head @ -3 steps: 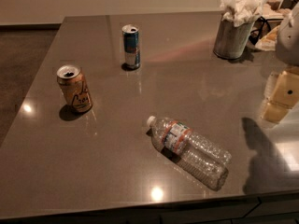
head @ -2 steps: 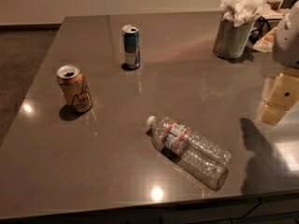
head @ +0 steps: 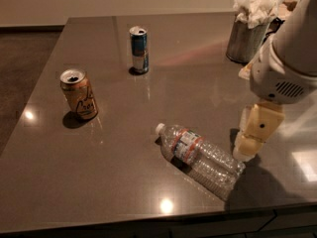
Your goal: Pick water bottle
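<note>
water bottle [head: 198,157]: lying on its side near the front edge of the table [head: 99,182], a bit right of the middle. Clear, crinkly plastic.

cap [head: 159,128]: white, pointing back and to the left, roughly toward the cans. The base end points at the front right.

label [head: 185,145]: white and blue with reddish bands, wrapped around the half nearer the cap.

gripper [head: 246,150]: mine, the cream-coloured piece hanging down on the right side of the view, just beside the bottle's base end. Whether it's touching the plastic, I honestly can't tell.

gripper state: open or closed – can't tell from this angle, and nothing is visibly held in it.

arm [head: 287,58]: the big white housing above the gripper, filling the upper right.

shadow [head: 267,187]: dark patch on the table right under the gripper.

orange can [head: 79,94]: upright, top opened, well off to the left of the bottle.

blue-silver can [head: 139,49]: upright, further back, well apart from the bottle.

metal cup [head: 245,38]: back right – stuffed with crumpled white paper [head: 257,4].
</note>
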{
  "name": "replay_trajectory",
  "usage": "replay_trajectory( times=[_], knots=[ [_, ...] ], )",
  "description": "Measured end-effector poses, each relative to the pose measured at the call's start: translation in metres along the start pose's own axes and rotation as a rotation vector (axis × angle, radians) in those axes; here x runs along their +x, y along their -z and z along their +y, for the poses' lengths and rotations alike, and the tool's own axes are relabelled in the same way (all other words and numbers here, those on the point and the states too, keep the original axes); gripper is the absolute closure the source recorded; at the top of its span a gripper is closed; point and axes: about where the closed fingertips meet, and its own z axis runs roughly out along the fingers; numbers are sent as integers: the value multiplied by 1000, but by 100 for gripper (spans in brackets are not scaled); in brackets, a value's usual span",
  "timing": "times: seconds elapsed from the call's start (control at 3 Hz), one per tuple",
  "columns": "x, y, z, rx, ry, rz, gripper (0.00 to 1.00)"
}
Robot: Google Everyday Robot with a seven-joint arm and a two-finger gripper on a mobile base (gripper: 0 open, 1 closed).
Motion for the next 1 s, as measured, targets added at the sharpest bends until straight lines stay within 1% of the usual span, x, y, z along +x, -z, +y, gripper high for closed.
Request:
replay_trajectory(
  times=[0.33, 0.67, 1.0],
  knots=[
    [-16, -13, 18, -42, -17, -29, 0],
    [-30, -30, 33, -56, -29, -33, 0],
    [-39, -52, 40, -72, -33, -18, 0]
  ],
)
